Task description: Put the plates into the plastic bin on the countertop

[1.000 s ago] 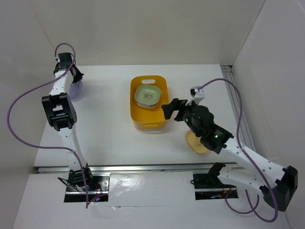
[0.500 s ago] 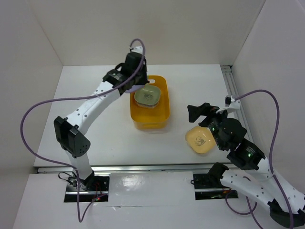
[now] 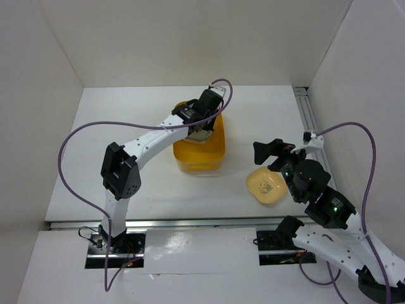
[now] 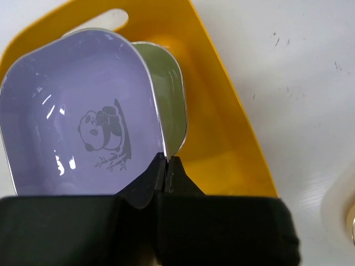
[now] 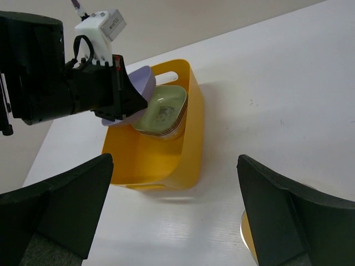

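Left tool (image 4: pixel 166 164) pinching lilac plate (image 4: pixel 72 111) rim, plate apparently above bin (image 4: pixel 222 149)

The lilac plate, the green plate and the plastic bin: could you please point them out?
lilac plate (image 4: pixel 80 119), left wrist view, inner face.
green plate (image 5: pixel 161 112), right wrist view, inner floor.
plastic bin (image 5: pixel 194 144), right wrist view, outer long wall.

The left gripper (image 5: pixel 124 93) pinches a tilted lilac plate (image 5: pixel 143 81) over the far end of the plastic bin (image 5: pixel 166 162), above the green plate (image 5: pixel 161 113); the right gripper (image 5: pixel 175 162) gapes wide.
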`<control>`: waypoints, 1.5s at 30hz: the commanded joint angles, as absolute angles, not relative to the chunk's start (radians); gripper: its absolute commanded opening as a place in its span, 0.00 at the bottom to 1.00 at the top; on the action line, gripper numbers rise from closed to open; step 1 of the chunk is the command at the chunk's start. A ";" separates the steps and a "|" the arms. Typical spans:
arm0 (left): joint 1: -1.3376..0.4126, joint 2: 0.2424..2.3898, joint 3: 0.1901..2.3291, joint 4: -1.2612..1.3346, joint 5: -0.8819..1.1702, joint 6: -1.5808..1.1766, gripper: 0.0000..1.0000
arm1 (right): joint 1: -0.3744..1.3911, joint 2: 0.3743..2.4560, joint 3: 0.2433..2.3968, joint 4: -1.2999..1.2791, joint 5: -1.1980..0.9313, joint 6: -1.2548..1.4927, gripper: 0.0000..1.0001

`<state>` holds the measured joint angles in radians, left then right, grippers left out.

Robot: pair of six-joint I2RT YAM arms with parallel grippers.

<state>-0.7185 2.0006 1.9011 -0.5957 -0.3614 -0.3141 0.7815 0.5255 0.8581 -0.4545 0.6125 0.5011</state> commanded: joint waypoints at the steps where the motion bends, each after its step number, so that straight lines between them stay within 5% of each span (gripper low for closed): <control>1: -0.713 2.010 1.960 -0.493 -0.370 -0.193 0.00 | 0.790 0.522 0.876 -0.462 0.634 0.508 1.00; 19: -0.658 2.074 1.904 -0.413 -0.246 -0.081 0.00 | 0.790 0.540 0.867 -0.434 0.611 0.489 1.00; 21: -0.647 2.074 1.904 -0.413 -0.245 -0.092 0.19 | 0.790 0.540 0.867 -0.434 0.601 0.489 1.00; 22: -0.647 2.074 1.892 -0.413 -0.245 -0.092 0.62 | 0.790 0.531 0.867 -0.434 0.601 0.489 1.00; 23: -0.647 2.065 1.879 -0.413 -0.223 -0.092 0.71 | 0.790 0.531 0.867 -0.434 0.601 0.489 1.00; 36: -0.866 1.725 1.708 -0.325 -0.218 -0.228 0.92 | 0.790 0.529 0.929 -0.462 0.690 0.439 1.00; 45: -1.124 1.837 1.540 -0.213 -0.226 -0.305 0.95 | 0.781 0.488 1.167 -0.716 0.939 0.511 1.00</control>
